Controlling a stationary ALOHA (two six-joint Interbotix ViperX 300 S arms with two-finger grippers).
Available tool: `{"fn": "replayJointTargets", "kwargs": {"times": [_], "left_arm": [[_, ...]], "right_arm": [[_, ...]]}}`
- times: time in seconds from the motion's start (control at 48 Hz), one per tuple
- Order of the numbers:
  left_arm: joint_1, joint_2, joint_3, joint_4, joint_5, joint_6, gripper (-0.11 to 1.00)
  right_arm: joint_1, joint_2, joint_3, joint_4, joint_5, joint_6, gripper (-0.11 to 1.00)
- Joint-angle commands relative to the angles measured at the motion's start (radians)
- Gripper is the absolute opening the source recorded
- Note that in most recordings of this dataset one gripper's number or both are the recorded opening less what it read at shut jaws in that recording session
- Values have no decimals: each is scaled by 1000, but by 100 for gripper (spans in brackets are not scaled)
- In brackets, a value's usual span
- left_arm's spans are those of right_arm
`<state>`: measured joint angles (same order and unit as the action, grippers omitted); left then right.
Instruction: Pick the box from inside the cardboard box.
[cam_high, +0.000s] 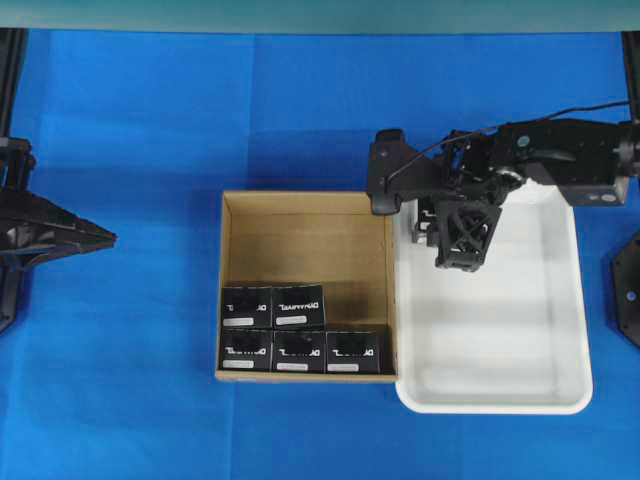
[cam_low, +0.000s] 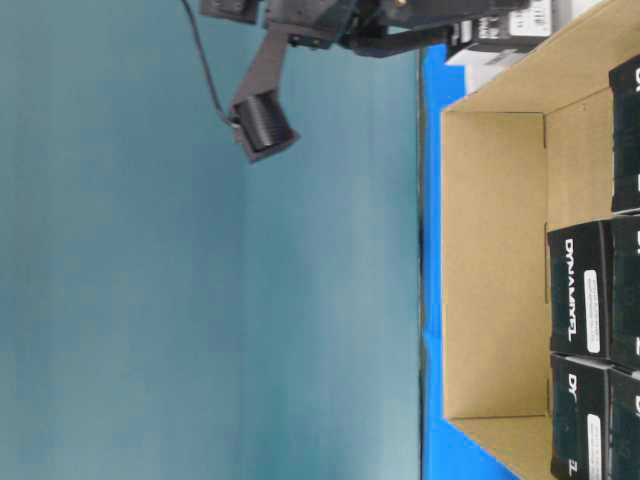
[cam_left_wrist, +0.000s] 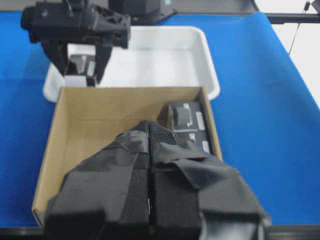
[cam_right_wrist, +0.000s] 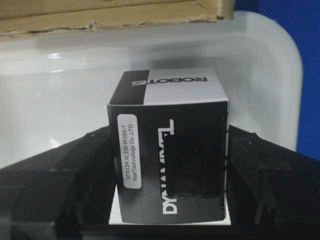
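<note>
So the box (cam_right_wrist: 170, 150) is clamped in my right jaws (cam_right_wrist: 167, 165), black foam pads pressing on both of its sides. It's a small black one with white lettering and a little white label running up its front face, and the top panel is half grey with more lettering. It's out of the cardboard box (cam_high: 305, 205) and sitting over the white tray (cam_high: 500, 390), near the tray's far corner next to the carton wall. From the overhead view my right arm (cam_high: 560, 155) comes in from the right side with the wrist tipped down over that corner. Can't honestly tell whether the box is touching the tray floor or hanging just above it.

Inside the cardboard box there are five more of the same black boxes (cam_high: 300, 335), packed against the near wall: three in a row along the front, two behind them on the left. The rest of the carton floor is bare brown. The tray sits right beside the carton, touching its right wall, both on the blue tabletop (cam_high: 130, 420).

My left jaws (cam_left_wrist: 150, 200) are clenched, tips together, parked out at the left edge well apart from the carton.
</note>
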<state>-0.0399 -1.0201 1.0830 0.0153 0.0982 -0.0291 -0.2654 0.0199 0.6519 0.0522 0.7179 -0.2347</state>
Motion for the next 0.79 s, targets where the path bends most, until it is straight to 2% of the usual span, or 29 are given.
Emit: {"fn": "replayJointTargets", "kwargs": {"times": [0.0, 0.646, 0.688, 0.771], "left_arm": [[-2, 11, -26, 2, -5, -2, -7], [-2, 21, -25, 2, -8, -2, -7], [-2, 20, -25, 2, -8, -2, -7], [-2, 20, -26, 2, -8, -2, -7]], "right_arm": [[5, 12, 3, 0, -11, -2, 63], [2, 28, 2, 11, -34, 3, 63], [3, 28, 2, 11, -35, 5, 68], [3, 29, 0, 9, -35, 6, 90]]}}
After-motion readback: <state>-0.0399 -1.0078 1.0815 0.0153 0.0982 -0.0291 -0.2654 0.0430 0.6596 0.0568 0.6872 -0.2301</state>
